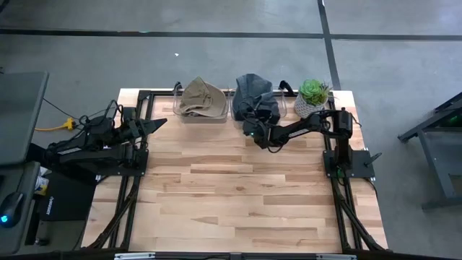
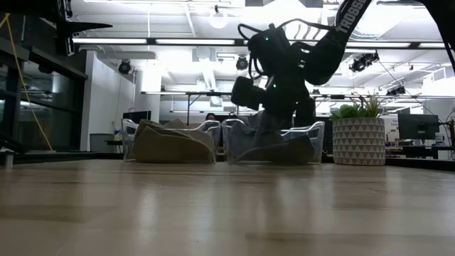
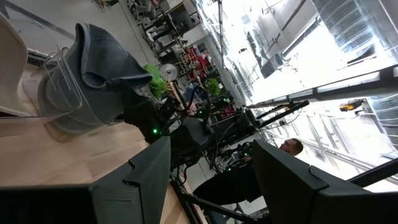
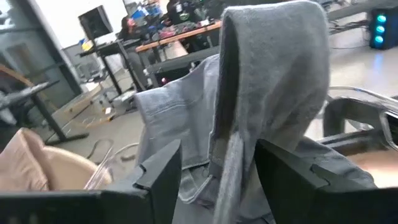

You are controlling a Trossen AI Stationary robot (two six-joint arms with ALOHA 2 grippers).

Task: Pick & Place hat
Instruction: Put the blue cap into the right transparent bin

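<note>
Right wrist view: right gripper (image 4: 217, 165) fingers spread wide around the grey hat (image 4: 273, 81); soft, floppy (pinch a fold). Left gripper (image 3: 211, 174) waits, part-open.

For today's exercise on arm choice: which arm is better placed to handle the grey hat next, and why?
The right. Its tool sits at the grey hat draped over the clear bin, fingers apart with the fabric between them. The left tool waits at the table's left edge, nearer the tan hat.

Right arm stretched leftward across the far side, gripper (image 1: 252, 134) low, jaws parted with a clear gap. Left arm folded at its own side, gripper (image 1: 160, 124) pointing inward, jaws apart.
</note>
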